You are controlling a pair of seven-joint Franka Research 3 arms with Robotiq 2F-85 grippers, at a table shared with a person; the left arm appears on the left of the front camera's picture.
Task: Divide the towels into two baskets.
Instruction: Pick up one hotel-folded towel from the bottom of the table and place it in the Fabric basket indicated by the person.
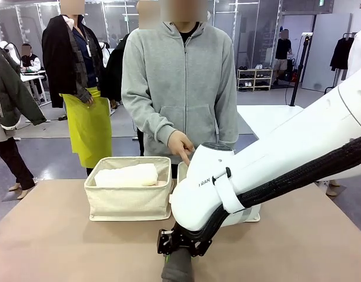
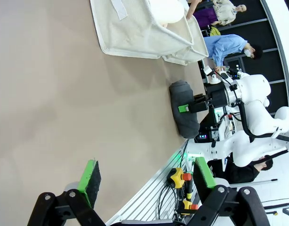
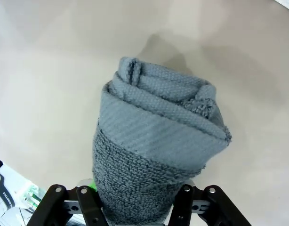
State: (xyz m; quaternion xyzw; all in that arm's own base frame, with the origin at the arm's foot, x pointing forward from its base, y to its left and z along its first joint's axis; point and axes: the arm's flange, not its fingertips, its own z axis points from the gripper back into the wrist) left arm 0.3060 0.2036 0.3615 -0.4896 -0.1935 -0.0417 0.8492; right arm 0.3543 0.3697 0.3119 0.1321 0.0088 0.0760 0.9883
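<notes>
Baskets come first for you: the left basket stands on the table before the person and already holds a pale towel, while the second basket is mostly hidden behind the big white right arm, so I judge the arm itself blocks your view of the free bin. Below it, the right gripper is closed on the dark grey towel, which lies on the table near the robot's edge, gripped around its body probably for lifting; the left gripper hangs with jaws wide apart, holding nothing.
</notes>
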